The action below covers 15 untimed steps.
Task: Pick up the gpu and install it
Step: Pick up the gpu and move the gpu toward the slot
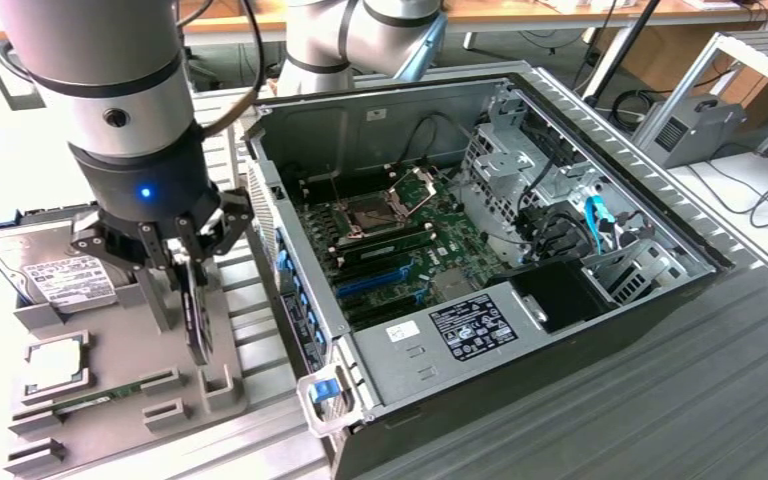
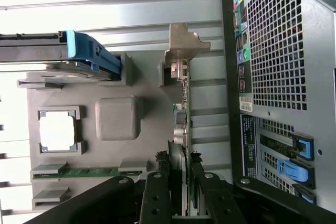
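**Jaws clamped on the edge-on gpu**

Jaws of black, hole-punched metal fingers (image 2: 156,198) are closed partway, pinching the gpu (image 1: 199,315) by its two flat faces. The thin dark card stands upright on its edge over the matte grey moulded tray (image 1: 117,415), at about eight o'clock in the exterior view. Whether its lower edge touches a slot I cannot tell. Its stamped silver bracket (image 2: 185,43) is at the end far from the grip.

On the tray, a labelled silver hard drive (image 1: 57,275) in a blue plastic frame lies at ten o'clock from the card. A square processor (image 1: 53,362) lies at eight, and a narrow green memory stick (image 1: 87,401) at seven. At three o'clock stands the open steel computer case (image 1: 398,130) on the ribbed metal desk (image 1: 704,400).
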Tool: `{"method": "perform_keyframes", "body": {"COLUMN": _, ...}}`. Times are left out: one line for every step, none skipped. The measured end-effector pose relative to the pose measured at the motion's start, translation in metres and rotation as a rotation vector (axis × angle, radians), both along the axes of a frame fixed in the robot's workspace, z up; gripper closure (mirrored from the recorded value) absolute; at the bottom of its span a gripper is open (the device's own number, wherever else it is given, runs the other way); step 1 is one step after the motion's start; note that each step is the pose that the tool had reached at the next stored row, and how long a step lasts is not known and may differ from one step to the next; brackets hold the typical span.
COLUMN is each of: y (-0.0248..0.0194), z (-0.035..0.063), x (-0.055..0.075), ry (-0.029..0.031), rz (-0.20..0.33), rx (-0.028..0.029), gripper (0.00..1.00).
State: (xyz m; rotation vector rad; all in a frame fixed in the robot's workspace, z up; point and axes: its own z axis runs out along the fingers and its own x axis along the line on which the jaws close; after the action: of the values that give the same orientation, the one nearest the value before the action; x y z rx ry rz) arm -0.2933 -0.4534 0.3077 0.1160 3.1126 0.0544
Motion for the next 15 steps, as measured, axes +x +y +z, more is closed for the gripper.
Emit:
{"method": "perform_keyframes", "body": {"y": 0.0, "z": 0.0006, "x": 0.0, "ry": 0.0, "rz": 0.0, "rx": 0.0, "gripper": 0.74}}
{"method": "perform_keyframes", "body": {"y": 0.0, "z": 0.0016, "x": 0.0, "ry": 0.0, "rz": 0.0, "rx": 0.0, "gripper": 0.74}}
{"method": "perform_keyframes", "body": {"y": 0.0, "z": 0.0025, "x": 0.0, "ry": 0.0, "rz": 0.0, "rx": 0.0, "gripper": 0.74}}
{"method": "perform_keyframes", "body": {"y": 0.0, "z": 0.0032, "x": 0.0, "ry": 0.0, "rz": 0.0, "rx": 0.0, "gripper": 0.74}}
{"method": "perform_keyframes", "body": {"y": 0.0, "z": 0.004, "x": 0.0, "ry": 0.0, "rz": 0.0, "rx": 0.0, "gripper": 0.74}}
{"method": "perform_keyframes", "body": {"y": 0.0, "z": 0.0045, "x": 0.0, "ry": 0.0, "rz": 0.0, "rx": 0.0, "gripper": 0.74}}
{"method": "perform_keyframes", "body": {"y": 0.0, "z": 0.0052, "x": 0.0, "ry": 0.0, "rz": 0.0, "rx": 0.0, "gripper": 0.74}}
{"method": "perform_keyframes", "body": {"y": 0.0, "z": 0.0059, "x": 0.0, "ry": -0.0001, "rz": 0.0, "rx": 0.0, "gripper": 0.74}}
{"method": "perform_keyframes", "body": {"y": 0.0, "z": 0.0066, "x": 0.0, "ry": -0.0001, "rz": 0.0, "rx": 0.0, "gripper": 0.74}}
{"method": "perform_keyframes", "body": {"y": 0.0, "z": 0.0071, "x": 0.0, "ry": -0.0001, "rz": 0.0, "rx": 0.0001, "gripper": 0.74}}
{"method": "perform_keyframes", "body": {"y": 0.0, "z": 0.0078, "x": 0.0, "ry": 0.0, "rz": 0.0, "rx": 0.0, "gripper": 0.74}}
{"method": "perform_keyframes", "body": {"y": 0.0, "z": 0.0083, "x": 0.0, "ry": 0.0, "rz": 0.0, "rx": 0.0, "gripper": 0.74}}
{"method": "perform_keyframes", "body": {"y": 0.0, "z": 0.0089, "x": 0.0, "ry": -0.0001, "rz": 0.0, "rx": 0.0, "gripper": 0.74}}
{"method": "perform_keyframes", "body": {"y": 0.0, "z": 0.0096, "x": 0.0, "ry": 0.0, "rz": 0.0, "rx": -0.0001, "gripper": 0.74}}
{"method": "perform_keyframes", "body": {"y": 0.0, "z": 0.0104, "x": 0.0, "ry": 0.0, "rz": 0.0, "rx": 0.0, "gripper": 0.74}}
